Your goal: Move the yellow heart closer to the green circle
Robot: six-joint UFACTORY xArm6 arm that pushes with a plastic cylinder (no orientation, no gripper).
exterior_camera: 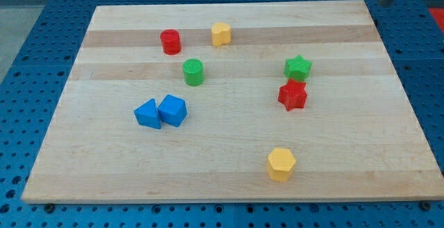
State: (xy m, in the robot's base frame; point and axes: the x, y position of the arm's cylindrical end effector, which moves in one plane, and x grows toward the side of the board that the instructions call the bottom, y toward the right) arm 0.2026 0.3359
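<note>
The yellow heart [220, 34] lies near the board's top, right of the red circle [171, 41]. The green circle [193, 71] lies a short way below and left of the heart, with a gap between them. A dark rod shows at the view's top right, and my tip [383, 5] is just past the board's top right corner, far to the right of both blocks and touching none.
A green star [297, 67] sits just above a red star [293, 95] at the right. A blue triangle [147, 114] and a blue cube [173, 110] touch at the left. A yellow hexagon [281, 163] lies near the bottom. The wooden board [374, 152] rests on a blue perforated table.
</note>
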